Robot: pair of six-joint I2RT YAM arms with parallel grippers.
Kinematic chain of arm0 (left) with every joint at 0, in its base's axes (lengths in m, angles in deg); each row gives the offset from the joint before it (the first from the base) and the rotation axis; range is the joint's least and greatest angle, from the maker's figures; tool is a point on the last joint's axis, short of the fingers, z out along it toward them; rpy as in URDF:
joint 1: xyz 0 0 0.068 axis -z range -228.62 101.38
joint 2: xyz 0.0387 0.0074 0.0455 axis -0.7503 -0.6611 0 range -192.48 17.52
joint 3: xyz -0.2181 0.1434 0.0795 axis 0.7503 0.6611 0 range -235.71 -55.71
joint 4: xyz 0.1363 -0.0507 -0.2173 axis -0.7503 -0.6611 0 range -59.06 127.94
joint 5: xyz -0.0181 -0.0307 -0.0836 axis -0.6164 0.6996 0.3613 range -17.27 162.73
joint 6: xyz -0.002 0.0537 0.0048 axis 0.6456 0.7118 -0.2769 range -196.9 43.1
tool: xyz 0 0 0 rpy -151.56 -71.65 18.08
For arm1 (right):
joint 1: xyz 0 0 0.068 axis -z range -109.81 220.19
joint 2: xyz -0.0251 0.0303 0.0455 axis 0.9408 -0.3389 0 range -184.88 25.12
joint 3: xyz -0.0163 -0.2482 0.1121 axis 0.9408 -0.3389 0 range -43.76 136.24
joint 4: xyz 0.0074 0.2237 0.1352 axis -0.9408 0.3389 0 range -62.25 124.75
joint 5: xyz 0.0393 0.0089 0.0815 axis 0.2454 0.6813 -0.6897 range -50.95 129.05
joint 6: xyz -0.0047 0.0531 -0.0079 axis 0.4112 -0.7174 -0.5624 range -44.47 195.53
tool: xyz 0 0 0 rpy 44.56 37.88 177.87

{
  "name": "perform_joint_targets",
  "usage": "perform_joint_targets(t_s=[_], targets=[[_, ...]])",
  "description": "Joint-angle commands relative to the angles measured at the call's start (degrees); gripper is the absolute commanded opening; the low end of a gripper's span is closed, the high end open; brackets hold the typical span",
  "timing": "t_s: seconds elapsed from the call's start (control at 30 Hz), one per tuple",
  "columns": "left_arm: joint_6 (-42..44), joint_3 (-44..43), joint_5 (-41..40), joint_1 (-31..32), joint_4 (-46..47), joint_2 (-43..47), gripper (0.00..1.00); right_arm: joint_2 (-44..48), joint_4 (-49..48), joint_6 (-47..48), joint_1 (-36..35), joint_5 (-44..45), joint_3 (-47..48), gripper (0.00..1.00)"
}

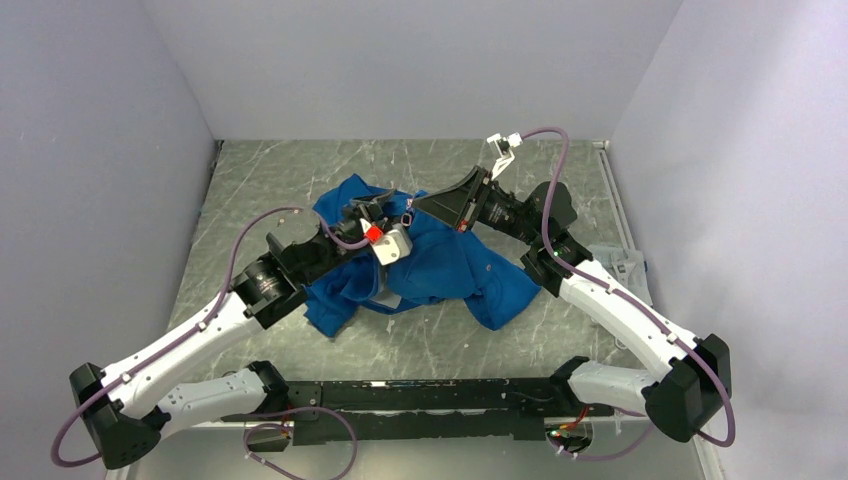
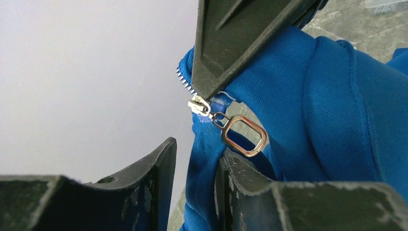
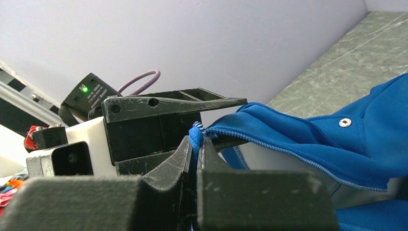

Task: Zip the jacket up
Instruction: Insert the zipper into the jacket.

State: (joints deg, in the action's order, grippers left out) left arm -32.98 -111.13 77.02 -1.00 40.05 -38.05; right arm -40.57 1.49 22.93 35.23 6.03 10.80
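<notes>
- Jacket lay crumpled on the table in the top view, spreading below and to the right of both sets of jaws. The left gripper and right gripper met tip to tip over its upper edge.
- In the left wrist view, the left jaws stood narrowly parted. A strip of jacket edge ran up between them, lying against one finger, with a sliver of gap at the other.
- Just beyond those jaws sat the slider, its pull ring hanging tilted. The tip of a right-gripper finger pressed the cloth right beside the slider, with teeth showing above it.
- In the right wrist view, the right jaws were almost closed and pinched the jacket's blue edge between them. The zipper line ran off to the right of the jaws, with a snap above it.
</notes>
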Motion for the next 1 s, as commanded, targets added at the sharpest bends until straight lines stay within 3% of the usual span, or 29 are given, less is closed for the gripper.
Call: perform_joint_targets(t_s=[0.0, 0.23, 0.53, 0.7, 0.83, 0.97], targets=[[2.4, -1.2, 1.1, 0.7, 5.8, -0.7, 0.4, 1.2, -5.7, -0.9, -0.3, 0.0, 1.2, 0.0], [3.5, -0.8, 0.6, 0.8, 5.2, -0.1, 0.3, 1.6, -5.4, -0.8, -0.3, 0.1, 0.8, 0.0], [8.2, 0.9, 6.1, 0.8, 4.4, 2.7, 0.0, 1.2, -4.9, -1.4, -0.3, 0.2, 0.5, 0.0], [15.3, 4.4, 15.3, 0.8, 5.7, 5.2, 0.0, 0.4, -5.7, -3.2, -0.3, -2.5, 0.7, 0.0], [16.7, 6.0, 14.5, 0.9, 6.5, 5.4, 0.03, 0.5, -6.8, -5.0, -0.3, -4.7, 0.1, 0.0], [17.7, 6.6, 13.2, 0.9, 7.4, 5.6, 0.0, 1.3, -6.8, -6.6, -0.3, -4.8, -1.5, 0.0]])
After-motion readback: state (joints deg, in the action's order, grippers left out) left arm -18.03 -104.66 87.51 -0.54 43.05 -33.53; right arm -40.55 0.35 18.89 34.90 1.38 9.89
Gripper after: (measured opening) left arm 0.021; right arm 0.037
